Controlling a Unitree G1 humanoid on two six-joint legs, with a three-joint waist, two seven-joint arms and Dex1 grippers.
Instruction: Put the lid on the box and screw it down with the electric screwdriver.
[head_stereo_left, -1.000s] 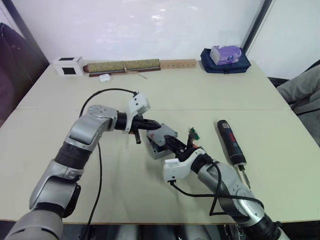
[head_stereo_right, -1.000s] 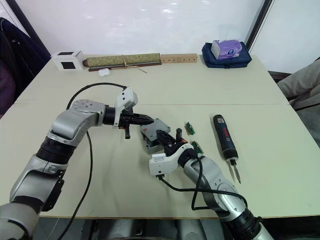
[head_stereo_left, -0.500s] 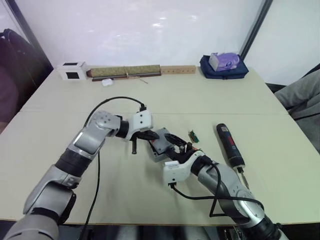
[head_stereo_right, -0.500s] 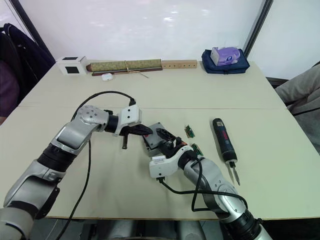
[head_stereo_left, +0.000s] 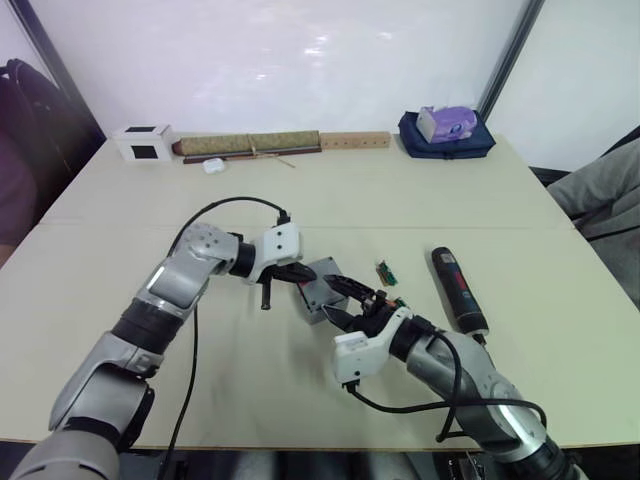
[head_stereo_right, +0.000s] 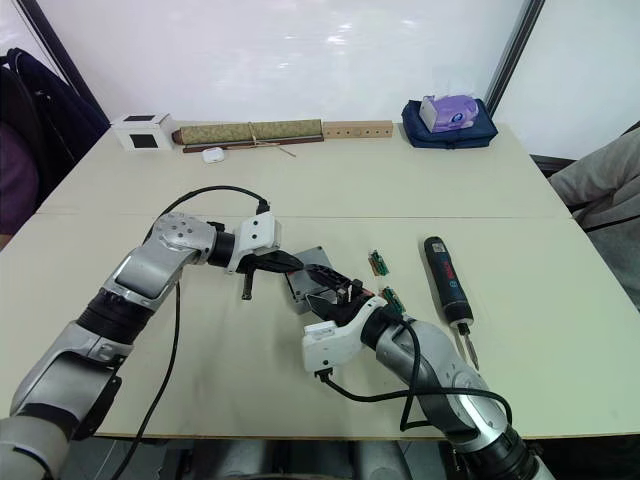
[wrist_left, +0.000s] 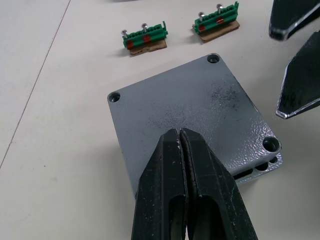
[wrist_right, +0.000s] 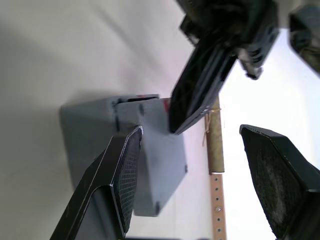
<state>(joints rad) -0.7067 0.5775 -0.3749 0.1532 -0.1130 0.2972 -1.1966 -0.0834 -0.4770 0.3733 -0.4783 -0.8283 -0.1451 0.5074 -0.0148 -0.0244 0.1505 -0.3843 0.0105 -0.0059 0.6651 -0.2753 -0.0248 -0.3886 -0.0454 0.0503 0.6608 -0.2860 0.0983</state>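
Observation:
The grey lid (wrist_left: 185, 97) sits askew on the grey box (head_stereo_left: 316, 292) in the middle of the table, its flat face up and screw holes at the corners. My left gripper (wrist_left: 179, 134) is shut, and its tips rest on the near part of the lid. My right gripper (head_stereo_left: 342, 302) is open just right of the box, one finger (wrist_right: 122, 180) beside the box wall, holding nothing. The black electric screwdriver (head_stereo_left: 458, 290) with a red label lies flat on the table further right, untouched.
Two small green circuit strips (head_stereo_right: 378, 262) (head_stereo_right: 392, 297) lie between the box and the screwdriver. Along the far edge stand a white cube (head_stereo_left: 143, 143), a long roll (head_stereo_left: 250, 143), a wooden strip (head_stereo_left: 355, 140) and a blue bag (head_stereo_left: 445, 132). A person's sleeve (head_stereo_left: 612, 190) shows at far right.
My right gripper has opened and drawn back a little from the box. The left gripper stays shut on top of the lid. The camera shifted slightly.

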